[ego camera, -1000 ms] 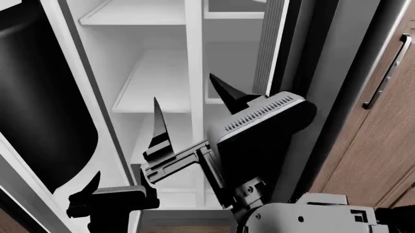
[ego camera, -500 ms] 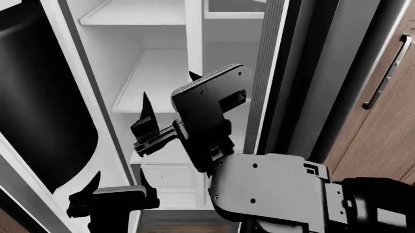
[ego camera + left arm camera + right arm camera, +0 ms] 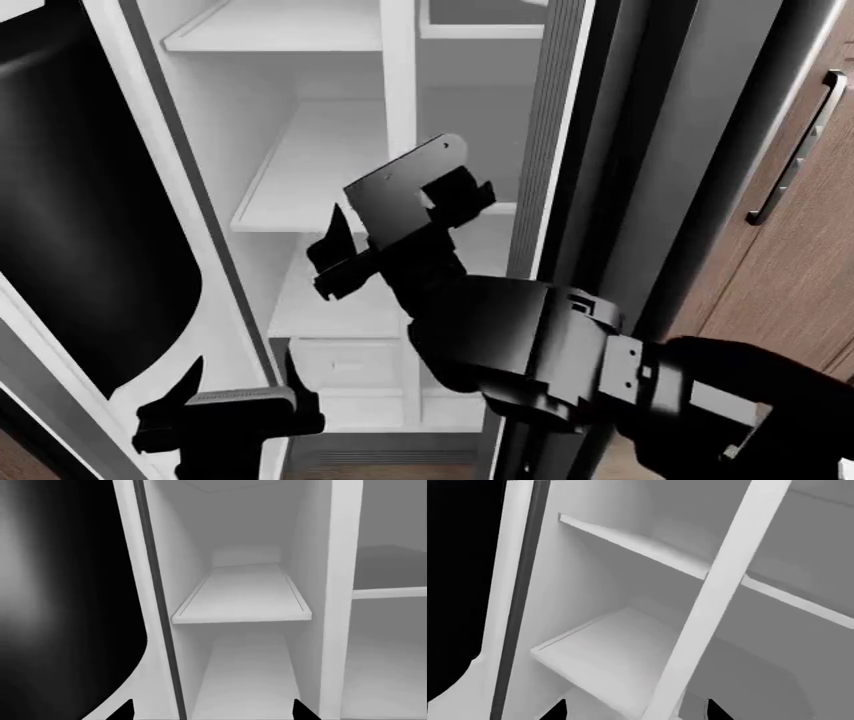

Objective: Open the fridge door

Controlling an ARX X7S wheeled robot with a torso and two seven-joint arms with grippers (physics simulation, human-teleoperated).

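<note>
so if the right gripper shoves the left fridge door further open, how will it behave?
The left door will probably swing stiffly as one rigid slab, since it hangs along one edge of the fridge. Its glossy black face looks slippery, so the right gripper may skid. It is tall, so likely heavy.

Right pincer (image 3: 350, 240) fingers visible beyond its own wrist.

The fridge (image 3: 80, 240) was finished in glossy black, its shelves (image 3: 327, 165) in white; brown wood-grain cabinets (image 3: 787, 260) were seen at right.
</note>
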